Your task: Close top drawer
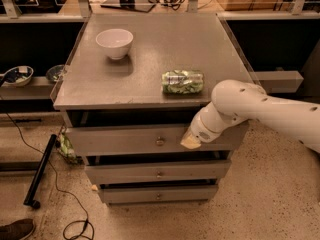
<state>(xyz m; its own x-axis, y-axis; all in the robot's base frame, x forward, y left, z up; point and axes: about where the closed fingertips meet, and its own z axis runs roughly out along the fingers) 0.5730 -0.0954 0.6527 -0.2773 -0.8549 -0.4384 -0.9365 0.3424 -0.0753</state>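
Camera view. Top drawer (pixel 120 140): below the desk's (pixel 165 49) front edge, seemingly part open. Stiff wood, probably slides firmly; push flat on its front near the knob (pixel 160 141). Gripper (pixel 191 141): against that front, right of the knob; whether it is spread or closed cannot be told.

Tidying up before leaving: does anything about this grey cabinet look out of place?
Yes: the wide grey wooden top drawer sticks out, leaving a dark gap under the tabletop. The robot's hand is at its front, right of the round knob. The white bowl and green packet on top look fine.
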